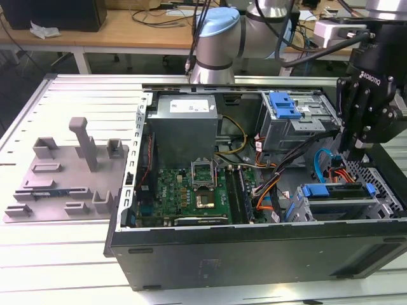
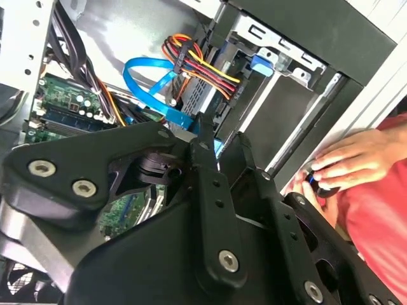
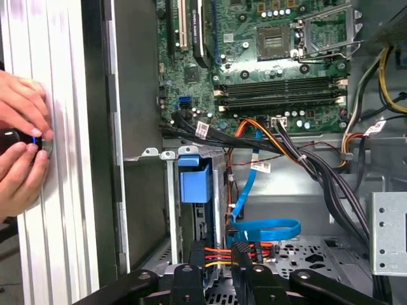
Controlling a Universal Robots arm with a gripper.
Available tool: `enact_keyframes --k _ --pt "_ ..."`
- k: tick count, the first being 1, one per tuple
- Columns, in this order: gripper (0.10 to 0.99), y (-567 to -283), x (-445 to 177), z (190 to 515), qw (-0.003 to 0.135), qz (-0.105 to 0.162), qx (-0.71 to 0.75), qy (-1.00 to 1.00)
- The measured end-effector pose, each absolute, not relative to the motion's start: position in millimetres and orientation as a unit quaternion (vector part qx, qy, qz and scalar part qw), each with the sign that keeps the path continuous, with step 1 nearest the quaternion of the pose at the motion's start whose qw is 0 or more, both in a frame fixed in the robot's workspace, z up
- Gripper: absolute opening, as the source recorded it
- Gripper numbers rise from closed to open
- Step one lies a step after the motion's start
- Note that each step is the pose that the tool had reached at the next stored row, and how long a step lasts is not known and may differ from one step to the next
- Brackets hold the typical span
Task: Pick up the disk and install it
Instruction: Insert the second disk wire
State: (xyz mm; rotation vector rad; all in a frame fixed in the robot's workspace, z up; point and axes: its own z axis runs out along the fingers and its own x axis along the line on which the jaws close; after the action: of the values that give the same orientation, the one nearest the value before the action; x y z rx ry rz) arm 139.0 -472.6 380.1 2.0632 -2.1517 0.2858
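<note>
An open desktop computer case (image 1: 254, 248) lies on its side on a pale slotted metal worktable (image 1: 82, 95). Behind the table, a wooden bench (image 1: 127, 28) carries loose cables. On the table, toward the exterior view's left, sits a grey plastic fixture tray (image 1: 63, 178) with upright pegs.

Inside the case, a green motherboard (image 1: 191, 190) lies flat beside a grey power-supply box (image 1: 184, 124). Bundled orange, yellow and black wires (image 3: 254, 130) and a flat blue data cable (image 3: 264, 229) run across the floor of the case.

The disk (image 1: 337, 194), edged by its blue plastic bracket, sits in the drive cage at the case's near corner on the exterior view's right. A second blue bracket (image 1: 283, 105) tops the drive bay at the far corner.

The robot arm's pale blue and silver joints (image 1: 216, 38) rise behind the case. Its black gripper (image 1: 362, 149) hangs pointing down over the case's end on the exterior view's right, above and just beyond the disk, apart from it. In the second wrist view its two fingers (image 2: 213, 184) stand close together with a narrow gap and nothing held between them.

A person's hands (image 3: 22, 152) rest on the table beside the case wall, fingers around a small dark object (image 3: 16, 141).
</note>
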Motion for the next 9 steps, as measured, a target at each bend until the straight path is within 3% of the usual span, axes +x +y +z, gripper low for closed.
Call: enact_keyframes --k 9 --pt "0.318 -468.4 136.9 372.5 0.075 0.098 0.689 -0.714"
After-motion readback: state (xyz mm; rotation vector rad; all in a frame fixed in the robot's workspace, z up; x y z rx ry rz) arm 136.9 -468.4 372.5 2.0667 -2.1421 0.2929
